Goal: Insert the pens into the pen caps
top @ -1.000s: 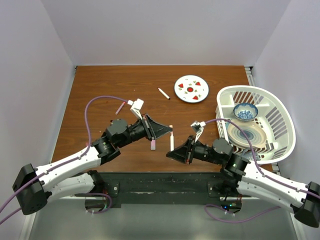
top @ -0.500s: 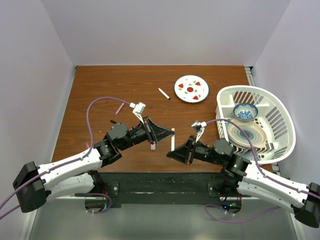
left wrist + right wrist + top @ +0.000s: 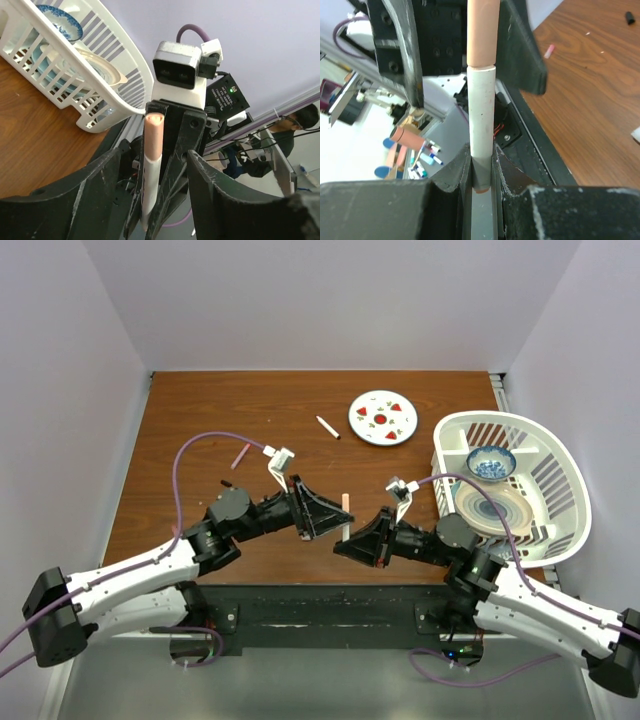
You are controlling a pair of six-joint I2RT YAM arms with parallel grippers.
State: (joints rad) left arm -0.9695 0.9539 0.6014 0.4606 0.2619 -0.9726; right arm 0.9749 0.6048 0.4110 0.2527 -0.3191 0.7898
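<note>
A: We have the pen (image 3: 482, 115) in the air between the two arms, over the near edge of the tabletop (image 3: 200, 410), with the cap (image 3: 482, 32) sitting on its far end. What worries us here?

B: The cap. We judge it is on, but we cannot tell how deep. The left gripper (image 3: 159, 150) has its jaws spread to either side of the cap, not touching it as far as we see. If those jaws pull away at a slant, one of them could brush the cap and drag it off or cock it.

A: And the hold on the other end?

B: The right gripper (image 3: 481, 160) is clenched on the very tail of the pen, so most of its length sticks out free. Any knock at the cap end would lever the pen round in that pinch, and we could drop both.

A: How does the pen look to us?

B: A smooth white barrel, grey where the jaws pinch it. The cap is a dull salmon-pink tube, a touch thicker than the barrel, with a clear seam where they meet. Both run in one straight line, which we read as a good fit.

A: Further out?

B: A second pen (image 3: 327, 427), thin and white with a dark tip, lies loose on the tabletop just beside the plate (image 3: 383, 418) with red marks. The white basket (image 3: 497, 417) of dishes stands at the right, well apart from the jaws. We judge more capping is left to do
</note>
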